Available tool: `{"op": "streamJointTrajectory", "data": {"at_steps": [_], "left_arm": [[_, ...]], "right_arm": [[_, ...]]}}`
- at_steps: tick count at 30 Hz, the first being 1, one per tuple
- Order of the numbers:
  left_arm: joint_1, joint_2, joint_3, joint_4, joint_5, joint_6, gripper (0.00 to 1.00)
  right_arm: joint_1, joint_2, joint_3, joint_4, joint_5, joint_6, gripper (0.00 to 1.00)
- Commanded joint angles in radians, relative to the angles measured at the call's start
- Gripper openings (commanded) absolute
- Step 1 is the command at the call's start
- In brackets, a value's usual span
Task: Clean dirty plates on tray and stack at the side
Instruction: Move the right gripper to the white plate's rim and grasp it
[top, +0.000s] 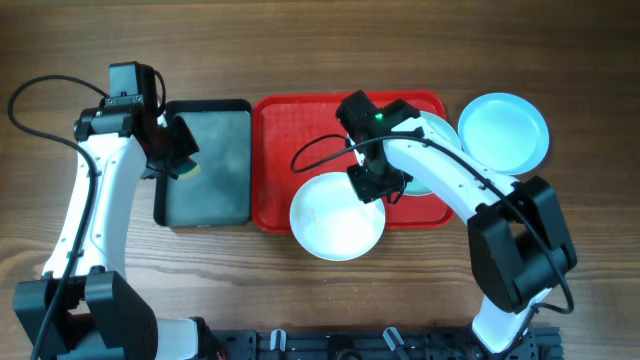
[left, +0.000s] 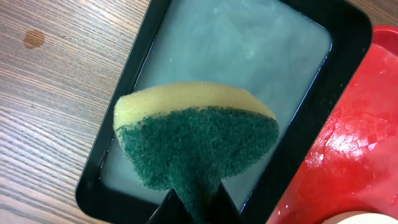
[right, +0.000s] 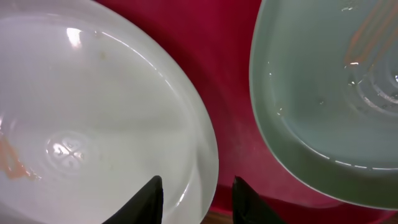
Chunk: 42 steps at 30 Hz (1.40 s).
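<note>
Far left: left gripper (top: 178, 150) above the black tray (top: 220, 175), fingers (left: 186, 210) clamped on a sponge (left: 196, 140), green scrubbing face toward the wrist camera, yellow foam behind. Grey inside of the black tray looking wet. Risk here: drips onto the table (top: 580, 250) during the carry across. Sponge pinched at 1 edge only, so likely to fold or twist under scrubbing pressure.

Centre: red tray (top: 300, 120), just beside the black one. White plate (top: 335, 225) at its near edge, hanging well over the rim toward the robot. Orange smear (right: 12, 163) on it, so not yet clean. Right gripper (right: 198, 186) at that plate's right rim, fingers apart, 1 over the plate's inside, 1 over the tray, closed on nothing. Risk: thin, smooth, possibly wet rim slipping out of a pinch. Also a push instead of a grip, tipping the overhanging plate off the tray edge.

Right of centre: aqua plate (right: 323, 99) on the tray, near the white one but apart, orange streaks (right: 367, 37) on it, partly under the right arm (top: 450, 175) in the overhead view. Risk: arm or cable (top: 310, 150) knocking it during a lift.

Far right: 2nd aqua plate (top: 503, 132) on the table beside the tray, looking clean. Wider risk: both arms meeting over the tray.
</note>
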<state>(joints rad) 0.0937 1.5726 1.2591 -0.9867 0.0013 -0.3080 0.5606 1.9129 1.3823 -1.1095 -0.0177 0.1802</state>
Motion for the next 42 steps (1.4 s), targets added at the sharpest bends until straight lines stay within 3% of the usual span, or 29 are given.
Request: {"op": "streamJointTrajectory", "data": {"at_steps": [1,8,14,19,26,42], "left_arm": [[0.005,-0.001,-0.005,0.003,0.008,0.009,0.06],[0.005,-0.001,-0.005,0.003,0.008,0.009,0.06],[0.005,-0.001,-0.005,0.008,0.008,0.009,0.07],[0.005,-0.001,-0.005,0.007,0.008,0.009,0.07],[0.005,-0.001,-0.005,0.008,0.008,0.009,0.07],[0.005,-0.001,-0.005,0.016,0.008,0.009,0.07]], "right_arm": [[0.005,-0.002,-0.029,0.038,0.018,0.028,0.29],[0.005,-0.002,-0.112,0.129,0.013,0.058,0.27],[0.005,-0.002,-0.112,0.227,-0.097,0.065,0.05],[0.005,-0.002,-0.112,0.385,-0.056,0.167,0.04],[0.005,-0.002,-0.113,0.526,0.185,0.276,0.04],[-0.003,0.1,-0.114,0.703,0.258,0.262,0.04]]}}
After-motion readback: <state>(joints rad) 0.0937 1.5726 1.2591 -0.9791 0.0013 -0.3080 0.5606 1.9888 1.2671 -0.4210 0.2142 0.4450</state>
